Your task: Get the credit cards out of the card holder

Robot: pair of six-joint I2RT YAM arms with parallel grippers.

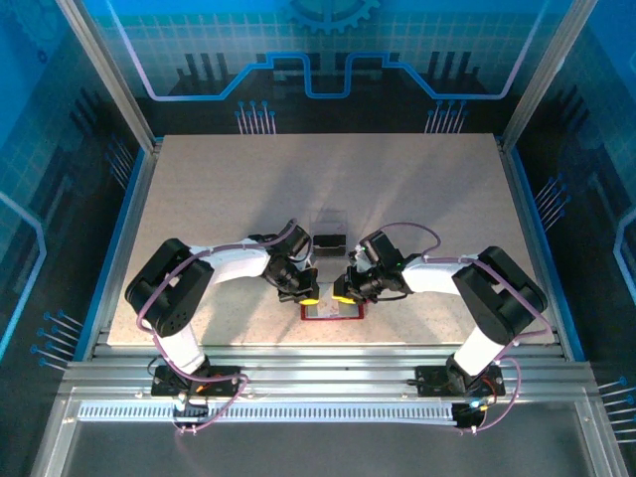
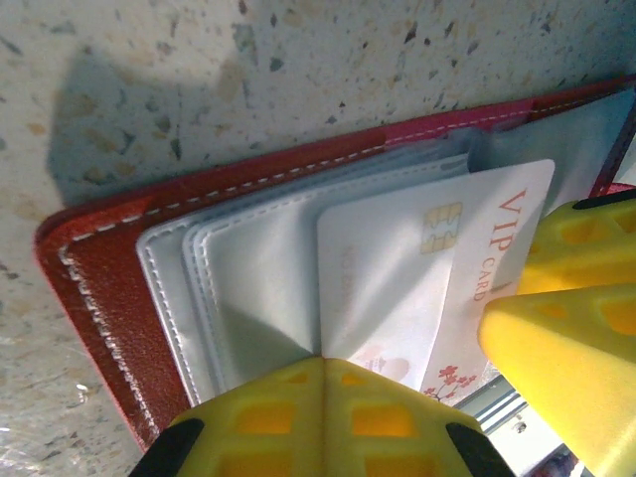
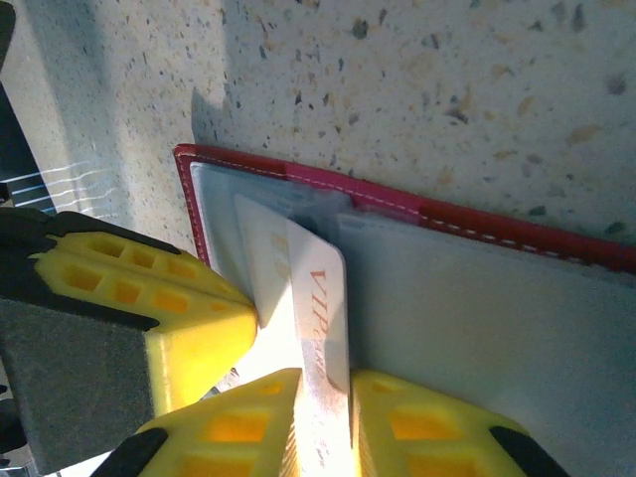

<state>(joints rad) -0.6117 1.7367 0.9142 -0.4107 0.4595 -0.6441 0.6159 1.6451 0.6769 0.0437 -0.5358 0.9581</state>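
Table (image 1: pixel 219 199): speckled pale top. All work was confined to its near edge, between the two arm bases, where one spot could be reached by both arms.
Holder (image 1: pixel 334 311): red, laid open and flat on the table at that near edge. The pale pockets were turned up, so the card slots were exposed to both grippers. A stitched red border and layered grey sleeves were noted in the left wrist view.
Box (image 1: pixel 330 235): clear, set just beyond the holder and apart from it. It was touched by neither gripper.
Left gripper (image 2: pixel 323 376): brought down on the holder's left half. The fingers were seen pressed together with no gap, and the pocket film was creased to a point at their tips. It was judged to be clamped on the holder's sleeve as an anchor, so that the holder would not be dragged along with the card.
Right gripper (image 3: pixel 320 402): placed at the holder's right half, just beside the left gripper. The fingers were still closing, with the card's free edge between them but not yet pinched.
Card (image 2: pixel 397 263): white, lettered "VIP CARD" in orange, with a chip on its face. It was found partly drawn from its pocket and tilted, one end inside the sleeve and the other between the right gripper's fingers, not yet held.
Step in hand: extraction of this card was judged under way, not finished.
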